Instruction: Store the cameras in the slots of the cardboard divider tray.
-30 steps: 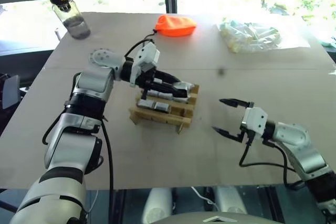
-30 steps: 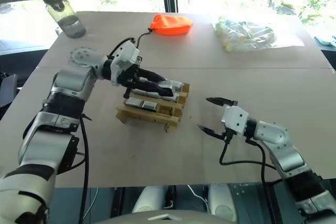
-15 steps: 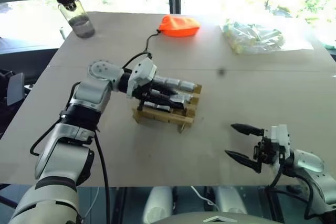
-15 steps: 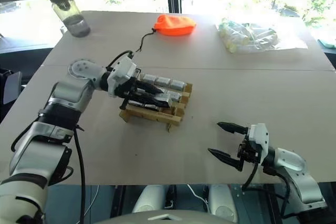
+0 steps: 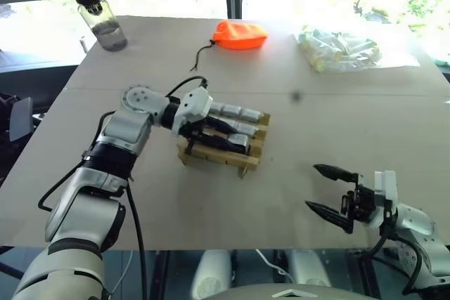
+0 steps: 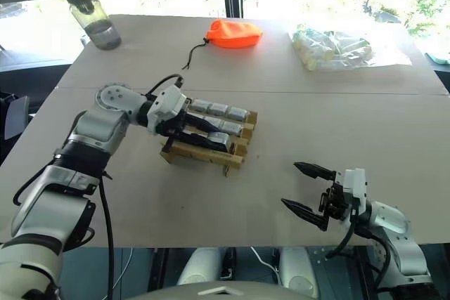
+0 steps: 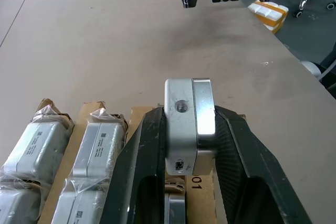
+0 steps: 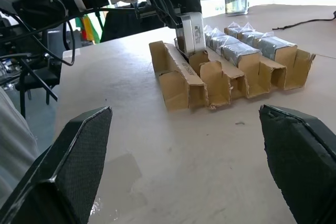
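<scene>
From the head views the left tool sits over the cardboard divider tray near the middle of the desk, but you can't really see what's between its fingers from up there. The left wrist view clears that up: the two black fingers are clamped on a silver-grey camera, held upright with a small threaded hole facing the lens, right above a tray slot. That same view also shows the wrapped cameras already sitting in neighbouring slots, shiny film and labels and all. The right wrist view gives the side-on look: the held camera is poised at the tray's near row of slots. The right tool hangs near the desk's front edge, well apart from the tray, fingers spread wide with nothing in them. Further back on the pale desk there's an orange fabric pouch, a clear bag of pale items and a water bottle at the far left corner. Bright windows behind, greenery outside.
</scene>
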Tool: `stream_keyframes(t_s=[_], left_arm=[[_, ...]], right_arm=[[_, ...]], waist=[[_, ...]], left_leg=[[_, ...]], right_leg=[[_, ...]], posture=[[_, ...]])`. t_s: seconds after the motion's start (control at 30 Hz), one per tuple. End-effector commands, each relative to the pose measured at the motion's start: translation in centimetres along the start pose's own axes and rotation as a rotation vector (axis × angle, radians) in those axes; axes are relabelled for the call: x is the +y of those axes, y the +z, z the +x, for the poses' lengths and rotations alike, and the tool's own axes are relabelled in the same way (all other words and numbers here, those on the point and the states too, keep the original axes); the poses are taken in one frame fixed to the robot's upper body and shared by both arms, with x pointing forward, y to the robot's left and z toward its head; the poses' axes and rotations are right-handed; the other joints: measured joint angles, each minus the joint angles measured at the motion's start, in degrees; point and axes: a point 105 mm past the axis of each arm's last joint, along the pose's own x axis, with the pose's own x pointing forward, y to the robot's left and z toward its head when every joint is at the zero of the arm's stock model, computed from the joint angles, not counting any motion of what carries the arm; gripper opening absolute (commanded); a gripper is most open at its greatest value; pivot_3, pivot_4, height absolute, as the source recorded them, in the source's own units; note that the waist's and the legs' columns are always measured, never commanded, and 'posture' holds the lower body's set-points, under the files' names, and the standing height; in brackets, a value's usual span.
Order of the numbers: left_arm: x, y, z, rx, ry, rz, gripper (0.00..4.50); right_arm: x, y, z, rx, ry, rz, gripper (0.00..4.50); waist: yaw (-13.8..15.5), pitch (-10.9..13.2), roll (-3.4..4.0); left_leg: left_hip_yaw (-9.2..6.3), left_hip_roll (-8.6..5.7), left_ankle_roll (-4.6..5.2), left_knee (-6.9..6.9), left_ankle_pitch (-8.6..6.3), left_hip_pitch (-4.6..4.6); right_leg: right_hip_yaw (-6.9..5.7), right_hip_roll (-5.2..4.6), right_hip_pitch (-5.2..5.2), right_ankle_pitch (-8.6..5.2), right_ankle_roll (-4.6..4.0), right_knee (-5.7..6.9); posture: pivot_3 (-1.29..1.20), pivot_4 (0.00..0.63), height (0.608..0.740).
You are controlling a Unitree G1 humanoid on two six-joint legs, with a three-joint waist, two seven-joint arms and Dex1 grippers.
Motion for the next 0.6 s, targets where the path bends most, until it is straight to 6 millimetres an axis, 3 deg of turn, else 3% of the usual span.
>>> stream_keyframes(t_s=[0.03,0.43,0.6], left_arm=[[0.7,0.2,-0.1,0.022,0.008,0.059,0.72],[1.7,0.2,0.7,-0.014,0.003,0.036,0.72],[1.5,-1.1,0.4,0.055,-0.006,0.051,0.72]], right_arm=[[-0.3,0.8,-0.2,-0.013,-0.004,-0.047,4.45],[-0.9,0.9,-0.2,-0.016,-0.011,-0.071,4.45],[-0.6,0.7,-0.2,-0.018,-0.012,-0.07,4.45]], waist=[[0.02,0.0,0.0],[0.0,0.0,0.0],[0.02,0.0,0.0]], left_leg=[[0.0,-0.01,0.0,0.0,0.0,0.0],[0.01,-0.05,0.0,0.01,0.0,-0.01],[0.0,-0.05,0.0,0.01,0.0,0.0]], right_leg=[[0.0,0.0,0.0,0.0,0.0,0.0],[-0.01,0.01,0.01,0.0,0.0,0.0],[-0.02,0.01,0.01,0.0,0.0,0.02]], posture=[[0.0,0.15,0.726],[0.0,0.15,0.726],[0.0,0.15,0.726]])
